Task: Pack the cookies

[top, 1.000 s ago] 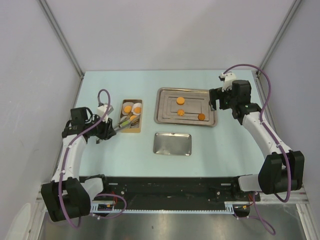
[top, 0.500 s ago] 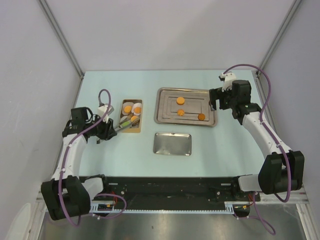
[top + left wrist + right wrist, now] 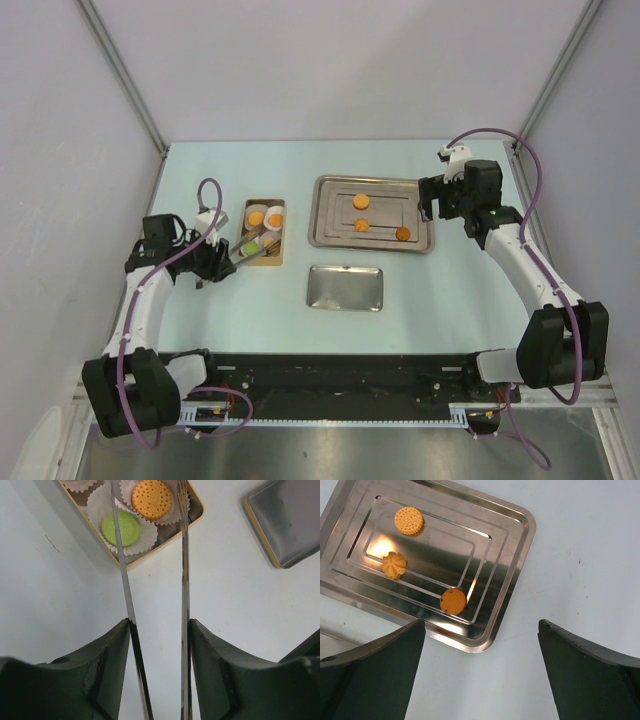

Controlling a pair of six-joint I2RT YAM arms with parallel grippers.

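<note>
My left gripper [image 3: 213,262] [image 3: 159,625] holds a pair of steel tongs [image 3: 183,555]. The tong blades stand apart and empty, reaching over the near end of a small tan box [image 3: 266,262] [image 3: 165,541]. In the box, a green cookie [image 3: 249,247] [image 3: 120,528] and an orange cookie [image 3: 151,499] each lie in a white paper cup. Three orange cookies [image 3: 360,202] [image 3: 409,520] lie loose on the steel tray [image 3: 330,190] [image 3: 510,580]. My right gripper [image 3: 430,205] [image 3: 481,625] is open and empty, above the tray's right end.
A smaller steel lid [image 3: 344,288] [image 3: 285,520] lies on the table in front of the tray. The tray's other two cookies are a flower-shaped one [image 3: 394,564] and a round one [image 3: 453,601] near its right rim. Grey walls enclose the table.
The green cookie now lies uncovered in its paper cup in the box, and the tong tips have spread apart. The right arm has not moved.
</note>
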